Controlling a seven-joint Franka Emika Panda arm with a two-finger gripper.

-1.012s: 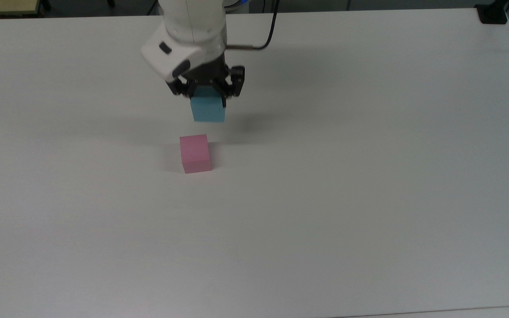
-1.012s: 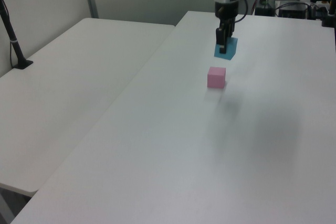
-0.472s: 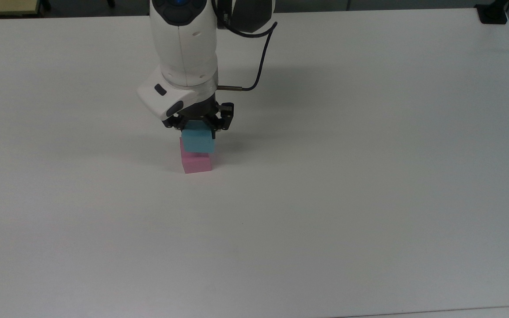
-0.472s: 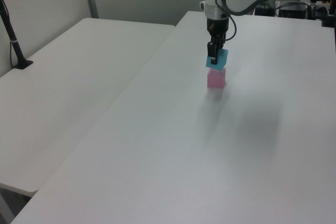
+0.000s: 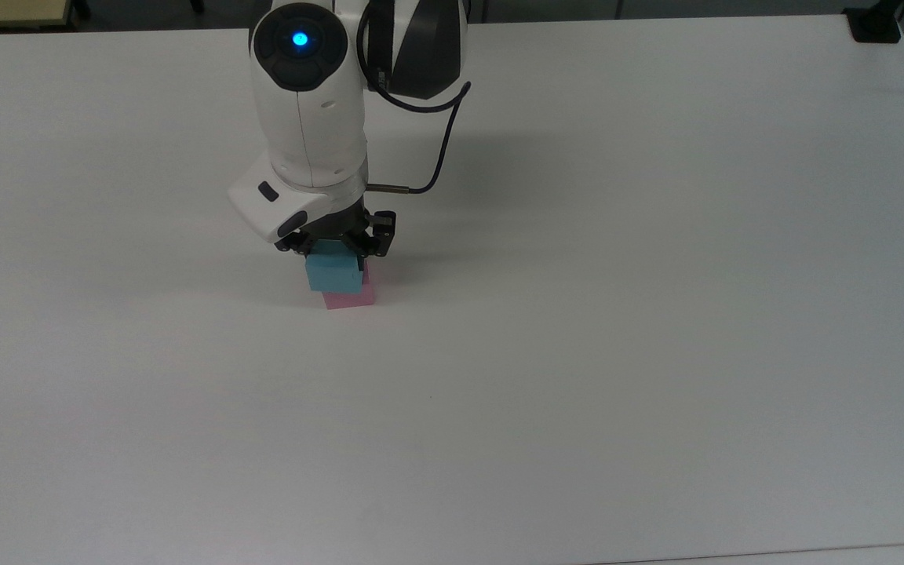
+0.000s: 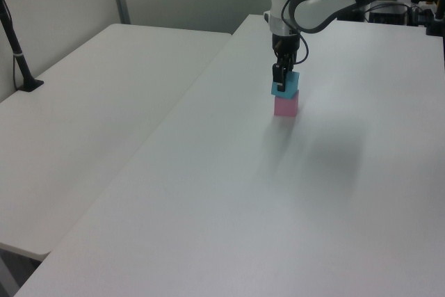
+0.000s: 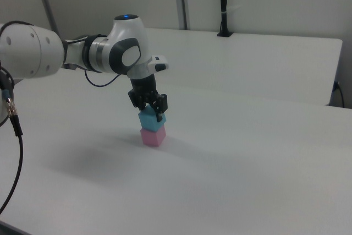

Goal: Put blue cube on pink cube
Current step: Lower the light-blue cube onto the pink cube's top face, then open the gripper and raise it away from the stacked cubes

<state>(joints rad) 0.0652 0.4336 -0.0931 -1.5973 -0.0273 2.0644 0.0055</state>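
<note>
The blue cube [image 5: 333,274] [image 6: 285,85] [image 7: 150,120] is directly over the pink cube [image 5: 351,297] [image 6: 286,107] [image 7: 153,136], which stands on the white table [image 5: 577,314]. In the right view the two cubes look stacked; I cannot tell if a thin gap lies between them. My gripper [image 5: 336,249] [image 6: 279,76] [image 7: 149,105] points straight down and is shut on the blue cube, its black fingers pressed on two opposite sides. In the top view the blue cube covers most of the pink one.
A second white table [image 6: 90,116] adjoins at the left view's left, with a black post [image 6: 17,53] on it. A black cable [image 5: 436,165] loops from the wrist. A black mount [image 5: 874,23] sits at the top view's far right corner.
The arm carried the blue cube toward the top view's bottom and downward, from behind the pink cube to directly over it. The pink cube has not moved.
</note>
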